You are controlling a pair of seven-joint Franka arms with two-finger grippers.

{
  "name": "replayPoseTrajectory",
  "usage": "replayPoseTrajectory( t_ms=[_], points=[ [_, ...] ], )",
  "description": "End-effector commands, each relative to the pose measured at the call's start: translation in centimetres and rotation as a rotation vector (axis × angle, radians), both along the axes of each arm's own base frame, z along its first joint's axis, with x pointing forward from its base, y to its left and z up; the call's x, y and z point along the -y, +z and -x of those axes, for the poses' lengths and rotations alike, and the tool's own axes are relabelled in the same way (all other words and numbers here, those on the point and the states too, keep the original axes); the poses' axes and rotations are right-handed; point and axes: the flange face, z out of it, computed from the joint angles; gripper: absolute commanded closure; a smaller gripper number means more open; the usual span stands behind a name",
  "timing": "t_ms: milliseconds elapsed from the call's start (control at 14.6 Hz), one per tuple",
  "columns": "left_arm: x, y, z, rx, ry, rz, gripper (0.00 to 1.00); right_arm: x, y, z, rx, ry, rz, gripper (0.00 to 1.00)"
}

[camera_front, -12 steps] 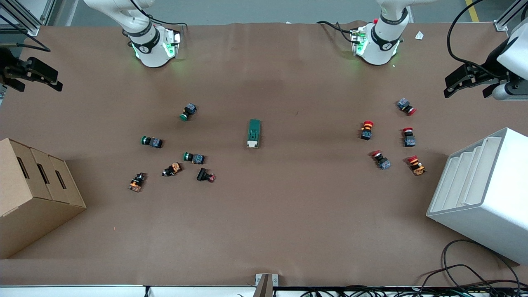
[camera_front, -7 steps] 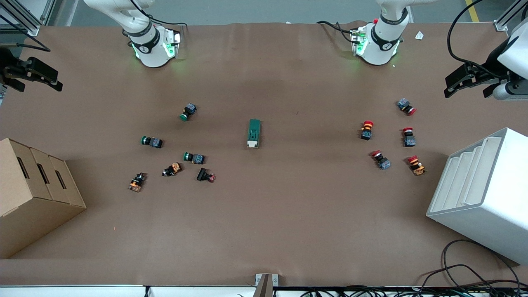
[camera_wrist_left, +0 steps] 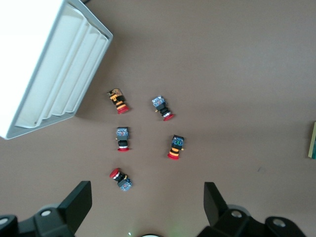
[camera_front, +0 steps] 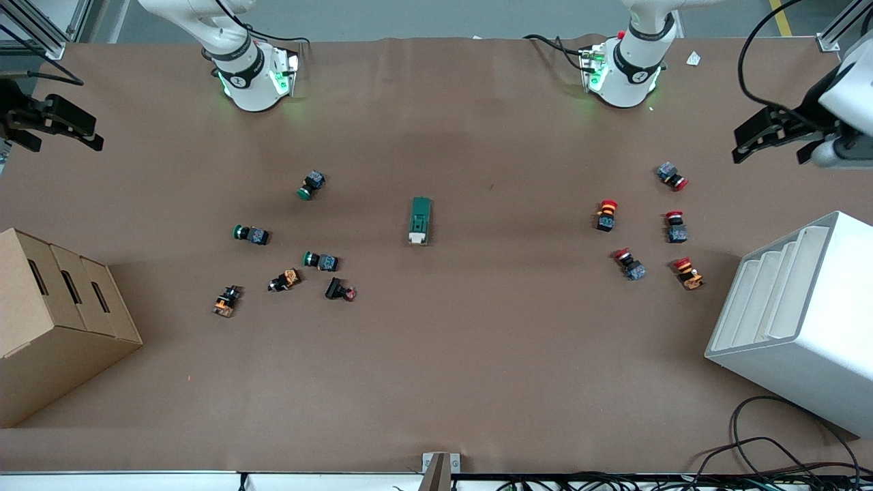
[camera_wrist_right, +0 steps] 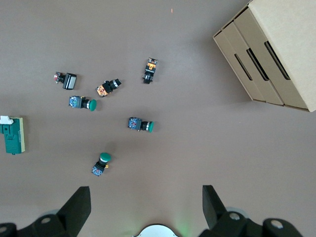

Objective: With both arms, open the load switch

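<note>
The load switch (camera_front: 420, 220) is a dark green block with a white end. It lies flat in the middle of the table, its white end nearer to the front camera. It also shows in the right wrist view (camera_wrist_right: 12, 135) and at the edge of the left wrist view (camera_wrist_left: 313, 140). My left gripper (camera_front: 771, 153) hangs open and holds nothing, high over the left arm's end of the table (camera_wrist_left: 147, 197). At the right arm's end, my right gripper (camera_front: 65, 144) is also open, with nothing between its fingers (camera_wrist_right: 145, 202). Both are well away from the switch.
Several green and orange push buttons (camera_front: 320, 260) lie toward the right arm's end, several red ones (camera_front: 629, 264) toward the left arm's end. A cardboard box (camera_front: 54, 320) and a white stepped rack (camera_front: 798, 320) stand at the table's two ends. Cables (camera_front: 771, 450) lie by the front corner.
The left arm's wrist has shifted very slightly. The right arm and the things on the table have not moved.
</note>
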Motion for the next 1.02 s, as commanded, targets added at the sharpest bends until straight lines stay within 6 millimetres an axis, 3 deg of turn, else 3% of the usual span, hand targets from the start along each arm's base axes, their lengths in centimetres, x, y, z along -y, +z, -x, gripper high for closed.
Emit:
replayPoseTrajectory(
  t_ms=[0, 341, 683, 820, 956],
  points=[
    [3.9, -2.2, -0.8, -0.015, -0.015, 0.000, 0.00, -0.1, 0.3, 0.8, 0.008, 0.009, 0.009, 0.00],
    [14.8, -6.3, -0.6, -0.016, 0.063, 0.005, 0.00, 0.3, 0.9, 0.6, 0.023, -0.002, 0.012, 0.00],
    [23.1, -10.0, 0.1, -0.003, 0.079, 0.022, 0.00, 1.0, 1.7, 0.3, 0.040, -0.028, 0.014, 0.00],
    [27.2, -10.9, 1.6, 0.009, 0.049, 0.033, 0.00, 1.1, 1.4, 0.0, 0.040, -0.022, 0.012, 0.00],
    [31.0, -13.3, 3.6, -0.008, 0.073, 0.028, 0.00, 1.1, 0.0, -1.1, 0.019, -0.016, 0.014, 0.00]
  ],
)
